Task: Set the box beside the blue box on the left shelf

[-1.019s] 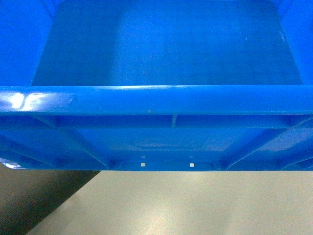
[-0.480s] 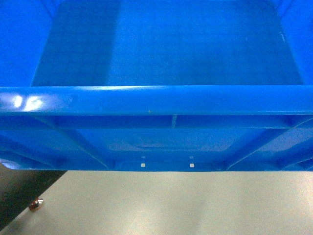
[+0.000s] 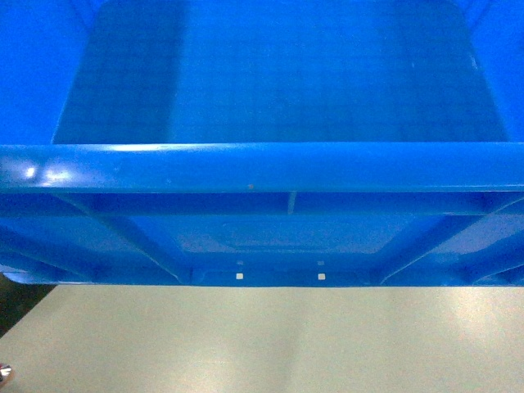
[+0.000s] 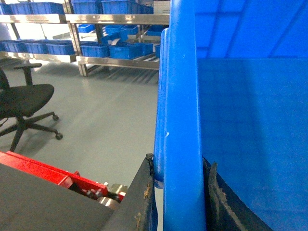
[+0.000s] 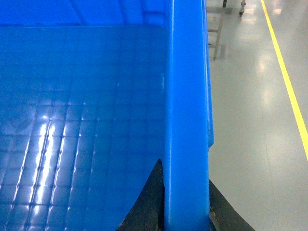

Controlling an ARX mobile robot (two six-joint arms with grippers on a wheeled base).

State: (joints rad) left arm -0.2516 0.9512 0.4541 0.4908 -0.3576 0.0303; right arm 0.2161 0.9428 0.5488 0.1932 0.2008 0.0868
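The box (image 3: pixel 262 168) is a large bright-blue crate that fills most of the head view, with its thick near rim across the middle and its smooth inside above. My left gripper (image 4: pixel 181 161) is shut on the box's left rim (image 4: pixel 180 120), one dark finger on each side of the wall. My right gripper (image 5: pixel 185 171) is shut on the right rim (image 5: pixel 185 110) in the same way. The box hangs above pale floor (image 3: pixel 270 344). The left shelf and the blue box on it are in view ahead.
A black office chair (image 4: pixel 24 98) stands on the grey floor at left. Metal racks (image 4: pixel 115 60) with several blue crates line the far wall. A red steel frame (image 4: pixel 48 168) lies low beside the left gripper. A yellow floor line (image 5: pixel 286 77) runs on the right.
The floor under the box has slid by. The dark patch at lower left has shrunk, and a small metal foot has moved to the corner. Both grips are unchanged.
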